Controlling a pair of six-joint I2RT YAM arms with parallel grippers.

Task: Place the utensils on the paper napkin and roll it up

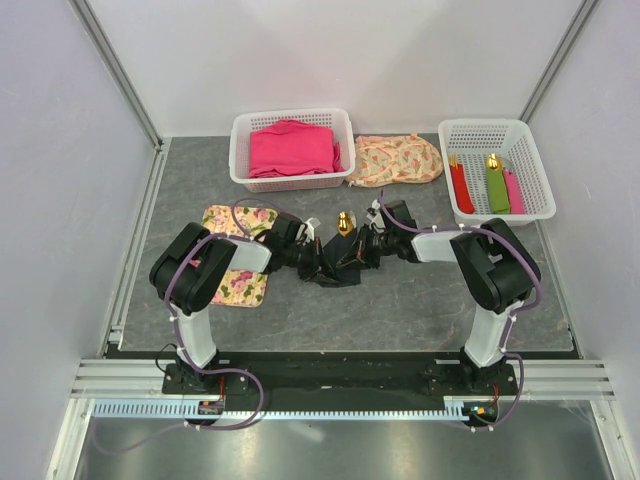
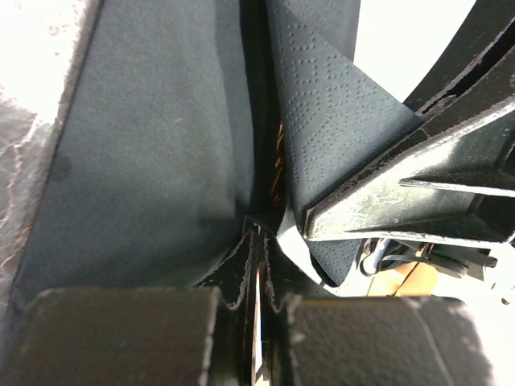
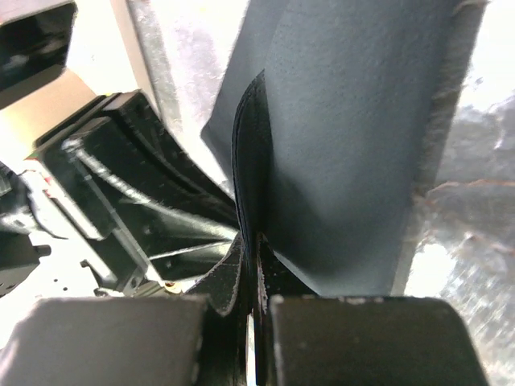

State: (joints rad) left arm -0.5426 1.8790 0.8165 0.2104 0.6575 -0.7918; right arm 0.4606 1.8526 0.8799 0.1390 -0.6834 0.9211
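Observation:
The black paper napkin [image 1: 338, 268] is bunched between my two grippers at the table's middle. A gold utensil head [image 1: 345, 222] sticks out of its top; a faint copper glint of a utensil [image 2: 278, 173] shows inside the fold. My left gripper [image 1: 315, 258] is shut on the napkin's edge [image 2: 161, 153]. My right gripper [image 1: 362, 250] is shut on the napkin's other edge [image 3: 346, 137]. Each wrist view shows the other gripper's fingers close by, in the left wrist view [image 2: 418, 193] and in the right wrist view [image 3: 121, 185].
A floral mat [image 1: 238, 258] lies under the left arm. A white basket [image 1: 292, 150] holds pink cloth at the back. A floral cloth [image 1: 395, 160] lies beside it. A second white basket [image 1: 495, 168] at the back right holds red, green and pink napkin rolls.

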